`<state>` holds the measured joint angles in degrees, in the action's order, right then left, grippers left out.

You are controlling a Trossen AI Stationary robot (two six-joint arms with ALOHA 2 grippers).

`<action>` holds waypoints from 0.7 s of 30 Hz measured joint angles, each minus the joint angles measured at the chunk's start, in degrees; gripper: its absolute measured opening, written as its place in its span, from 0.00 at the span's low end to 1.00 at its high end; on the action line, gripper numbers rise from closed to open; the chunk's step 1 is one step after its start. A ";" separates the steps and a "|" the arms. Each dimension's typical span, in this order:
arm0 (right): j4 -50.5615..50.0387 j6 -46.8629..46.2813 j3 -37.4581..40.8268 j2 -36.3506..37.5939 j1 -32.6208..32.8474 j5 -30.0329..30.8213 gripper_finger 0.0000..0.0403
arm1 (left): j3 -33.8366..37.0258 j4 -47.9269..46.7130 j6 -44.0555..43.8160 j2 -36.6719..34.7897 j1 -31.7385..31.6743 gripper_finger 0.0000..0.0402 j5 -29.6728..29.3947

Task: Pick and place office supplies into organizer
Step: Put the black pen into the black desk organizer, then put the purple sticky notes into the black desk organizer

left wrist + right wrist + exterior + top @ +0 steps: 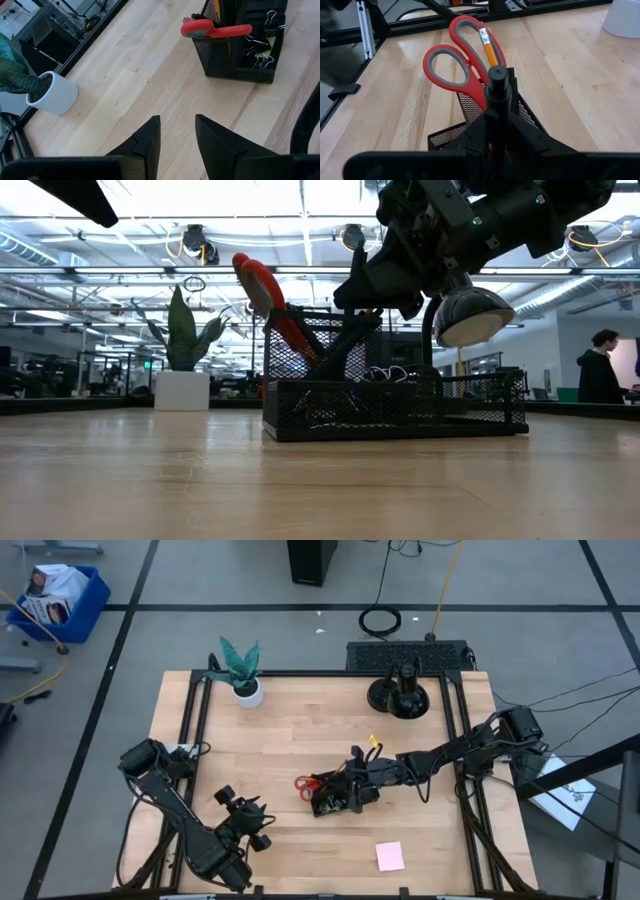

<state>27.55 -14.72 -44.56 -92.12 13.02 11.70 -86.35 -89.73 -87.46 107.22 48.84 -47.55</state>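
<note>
**Nearly there: most supplies filed, a pen going in, the pad still out**

The black wire-mesh organizer [335, 795] sits mid-table, directly under the right gripper [497, 107]. Its two dark fingers are clamped together on a slim black pen [497, 82], held upright over the tall compartment. Just beyond the pen, the red-handled scissors with grey-lined loops [452, 62] stand handle-up in that same compartment, and a thin orange pencil [489, 50] leans against them. Small black binder clips [260, 52] lie in the low compartment beside it.

By my reckoning the pen is not yet let go, so lowering and releasing it is the step in hand. The pale pink square sticky-note pad [390, 856] lies on bare wood, well apart from the organizer and nearer the table's front edge; it looks like the one item left.

The left gripper [177, 137] waits off to the side, its fingers apart and empty.

The surface is pale wood planking in a black frame, with a green plant in a white pot [243, 675] and a round black stand [399, 695] along the far edge. Behind is an open, brightly lit hall; a person [600, 368] stands at the far right.
</note>
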 joint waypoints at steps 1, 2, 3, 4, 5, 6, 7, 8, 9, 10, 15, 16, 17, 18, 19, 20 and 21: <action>0.00 0.18 0.00 0.00 0.00 0.00 0.13 | 0.00 -0.02 0.02 0.00 0.00 0.32 0.00; 0.00 0.23 0.00 0.00 0.00 -0.02 0.13 | 0.00 -0.02 0.02 0.00 0.00 0.32 0.00; 0.00 0.25 0.00 0.00 0.00 -0.04 0.13 | 0.00 0.00 0.01 0.00 0.00 0.32 0.00; -0.02 0.32 0.00 0.00 0.00 -0.04 0.13 | 0.00 -0.02 0.00 0.00 0.00 0.32 0.00; -0.02 0.41 0.00 0.00 0.00 -0.04 0.14 | 0.00 -0.01 0.01 0.02 0.00 0.32 0.00; -0.01 0.52 0.00 0.00 0.00 -0.04 0.14 | 0.00 -0.02 0.02 0.00 0.00 0.32 0.00; -0.01 0.61 0.00 0.00 0.00 -0.04 0.15 | 0.00 -0.01 0.01 0.00 0.00 0.32 0.00; -0.01 0.60 -0.01 0.00 0.00 -0.05 0.16 | 0.00 -0.01 0.02 0.00 0.00 0.32 0.00; -0.02 0.61 -0.01 0.00 0.00 -0.04 0.17 | 0.00 -0.02 0.02 0.00 0.00 0.32 0.00; -0.04 0.60 -0.02 0.00 0.00 -0.04 0.19 | 0.00 0.00 0.02 0.00 -0.02 0.32 0.00; -0.02 0.71 -0.02 0.00 0.00 -0.04 0.26 | 0.00 0.00 0.17 0.00 0.00 0.32 0.00; -0.02 0.84 -0.02 0.00 0.00 -0.04 0.27 | 0.00 0.00 0.17 0.01 0.00 0.32 0.00; -0.02 0.89 -0.02 0.00 0.00 -0.04 0.28 | 0.00 -0.01 0.20 0.00 0.00 0.32 0.00; 0.00 1.14 -0.02 0.00 0.00 -0.04 0.29 | 0.00 -0.01 0.20 0.00 0.00 0.32 0.00; 0.13 1.69 -0.02 0.00 0.00 -0.04 0.30 | 0.00 -0.02 0.22 0.00 -0.01 0.32 0.00; 0.58 2.12 -0.02 0.00 0.00 -0.04 0.30 | 0.00 0.00 0.22 0.00 0.00 0.32 0.00; 1.31 2.43 -0.02 0.03 0.00 -0.04 0.31 | 0.00 -0.02 0.22 0.00 0.00 0.32 0.00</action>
<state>28.86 -12.29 -44.58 -92.09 13.02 11.66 -86.35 -89.76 -87.24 107.22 48.84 -47.55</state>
